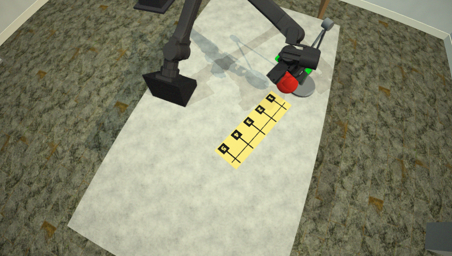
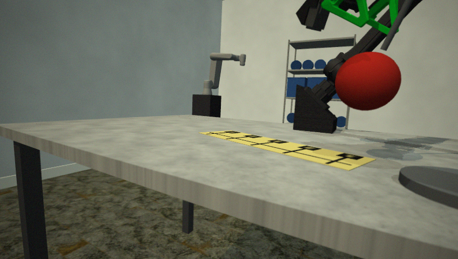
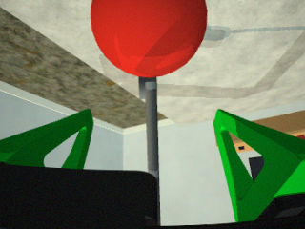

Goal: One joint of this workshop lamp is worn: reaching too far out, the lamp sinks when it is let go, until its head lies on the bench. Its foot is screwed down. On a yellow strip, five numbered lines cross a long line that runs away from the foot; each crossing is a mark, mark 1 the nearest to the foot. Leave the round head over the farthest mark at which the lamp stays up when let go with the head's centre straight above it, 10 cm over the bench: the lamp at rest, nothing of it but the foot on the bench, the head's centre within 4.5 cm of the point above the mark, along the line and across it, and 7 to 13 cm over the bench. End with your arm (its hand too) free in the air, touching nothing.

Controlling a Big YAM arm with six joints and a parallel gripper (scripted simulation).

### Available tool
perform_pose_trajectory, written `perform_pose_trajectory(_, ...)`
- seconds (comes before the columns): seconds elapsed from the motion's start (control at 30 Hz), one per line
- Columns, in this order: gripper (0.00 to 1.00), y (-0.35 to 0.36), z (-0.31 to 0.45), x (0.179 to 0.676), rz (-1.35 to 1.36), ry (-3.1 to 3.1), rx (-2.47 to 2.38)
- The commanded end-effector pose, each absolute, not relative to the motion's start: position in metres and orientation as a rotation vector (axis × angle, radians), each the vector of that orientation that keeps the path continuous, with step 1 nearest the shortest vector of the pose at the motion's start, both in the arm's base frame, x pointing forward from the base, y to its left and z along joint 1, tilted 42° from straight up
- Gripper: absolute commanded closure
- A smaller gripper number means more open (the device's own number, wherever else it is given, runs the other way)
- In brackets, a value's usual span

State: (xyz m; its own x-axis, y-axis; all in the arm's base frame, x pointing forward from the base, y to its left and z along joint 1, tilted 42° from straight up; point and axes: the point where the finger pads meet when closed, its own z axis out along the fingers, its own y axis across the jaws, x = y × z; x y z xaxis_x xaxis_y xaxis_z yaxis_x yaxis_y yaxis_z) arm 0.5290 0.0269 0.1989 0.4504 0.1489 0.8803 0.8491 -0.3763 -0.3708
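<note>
The lamp's round red head (image 1: 287,82) hangs above the bench beside its grey round foot (image 1: 304,88), short of mark 1 on the yellow strip (image 1: 252,129). In the exterior view the head (image 2: 367,80) floats well above the strip (image 2: 289,148). A thin grey rod (image 3: 152,153) runs from the head (image 3: 149,19) back between my green fingers. My gripper (image 1: 291,72) is just above the head, open, with a finger on each side of the rod and not touching it. The gripper's fingers also show in the wrist view (image 3: 152,153).
My arm's black base (image 1: 169,86) stands on the bench left of the strip. The lamp's grey elbow joint (image 1: 327,24) rises near the far right bench corner. The foot (image 2: 430,184) lies near the bench edge in the exterior view.
</note>
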Motion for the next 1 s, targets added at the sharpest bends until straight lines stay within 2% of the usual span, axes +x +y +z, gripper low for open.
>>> perform_pose_trajectory(0.0, 0.00, 0.031, 0.206, 0.538, -1.018, -0.837, -1.830)
perform_pose_trajectory(0.97, 0.00, 0.042, 0.225, 0.548, -1.035, -0.823, -1.845)
